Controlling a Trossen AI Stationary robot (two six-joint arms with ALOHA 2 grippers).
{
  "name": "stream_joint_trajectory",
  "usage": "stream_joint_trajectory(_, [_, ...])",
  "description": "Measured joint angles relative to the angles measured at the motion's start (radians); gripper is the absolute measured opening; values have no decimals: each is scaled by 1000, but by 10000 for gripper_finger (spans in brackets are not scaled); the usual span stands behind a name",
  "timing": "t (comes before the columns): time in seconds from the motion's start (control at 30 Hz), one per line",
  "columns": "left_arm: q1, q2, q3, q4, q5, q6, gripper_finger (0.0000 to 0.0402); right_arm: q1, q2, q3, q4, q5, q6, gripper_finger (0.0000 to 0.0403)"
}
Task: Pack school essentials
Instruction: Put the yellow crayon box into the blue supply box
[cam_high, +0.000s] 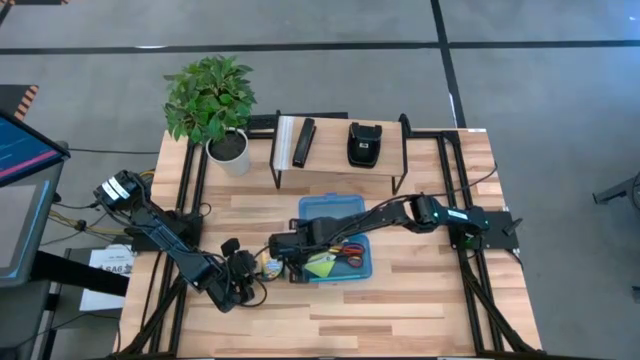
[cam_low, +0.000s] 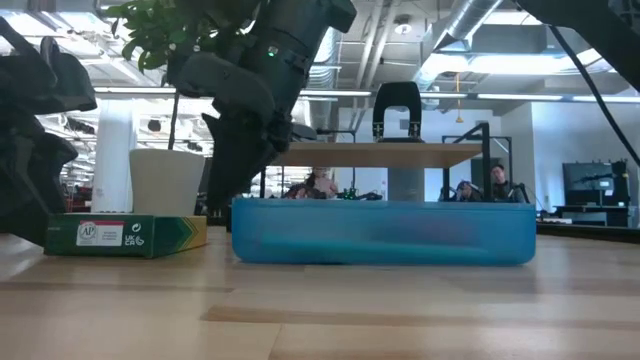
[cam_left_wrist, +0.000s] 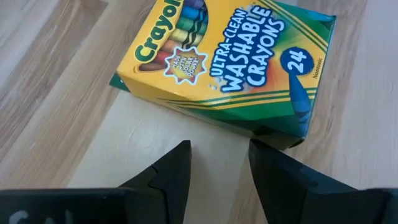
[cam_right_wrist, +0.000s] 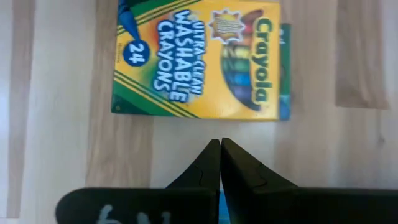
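Observation:
The yellow-green crayon box (cam_left_wrist: 224, 56) (cam_right_wrist: 199, 59) lies flat on the wooden table, face up, just left of the blue translucent box (cam_high: 364, 268) (cam_low: 385, 232). My left gripper (cam_left_wrist: 219, 152) (cam_high: 246, 273) stands open on the crayon box's left, its fingers short of the box's near edge. My right gripper (cam_right_wrist: 221, 146) (cam_high: 283, 247) is shut and hovers above the table beside the crayon box, touching nothing. Inside the blue box lie a lime-green sticky-note pad (cam_high: 320, 264) and red-handled scissors (cam_high: 347, 252).
A low shelf (cam_high: 340, 165) at the table's far side carries a black bar (cam_high: 303, 142) and a black pouch (cam_high: 363, 143). A potted plant (cam_high: 212, 100) stands at the far left. The blue box's lid (cam_high: 330, 207) lies open behind it. Bare wood stretches along the near edge.

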Motion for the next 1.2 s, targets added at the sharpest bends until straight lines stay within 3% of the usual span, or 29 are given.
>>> stream_joint_trajectory(0.23, [0, 0, 0, 0, -5, 1, 151, 3, -2, 68, -41, 23, -1, 35])
stream_joint_trajectory(0.6, [2, -1, 2, 12, -8, 22, 151, 5, 76, 69, -44, 15, -3, 35])
stream_joint_trajectory(1.2, [79, -2, 2, 113, 8, 178, 151, 3, 83, 68, 1, -33, -7, 35])
